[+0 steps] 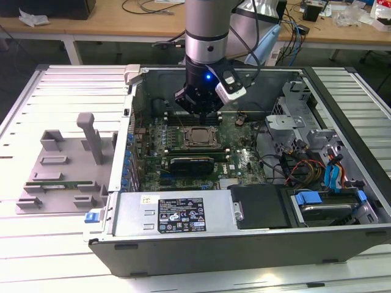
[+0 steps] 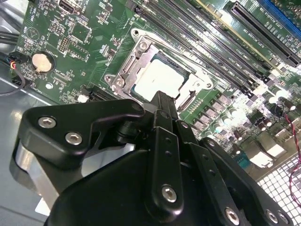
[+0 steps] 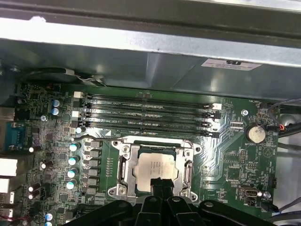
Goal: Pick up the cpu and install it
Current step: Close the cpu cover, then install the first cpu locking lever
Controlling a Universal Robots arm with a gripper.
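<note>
The cpu lies flat inside the metal socket frame on the green motherboard of an open computer case. Both wrist views show its silver top, the cpu and cpu ringed by the frame's silver bracket. My gripper hangs just above the socket, toward its far edge in the exterior view. The gripper's black tip overlaps the chip's lower edge in the second wrist view, and the gripper tip does the same in the first wrist view. I cannot tell whether it touches the chip.
Black memory slots run beside the socket. The case's walls enclose the board. Cables and drive bays crowd the exterior view's right, and a power supply sits at the front. A grey fixture stands outside on the exterior view's left.
</note>
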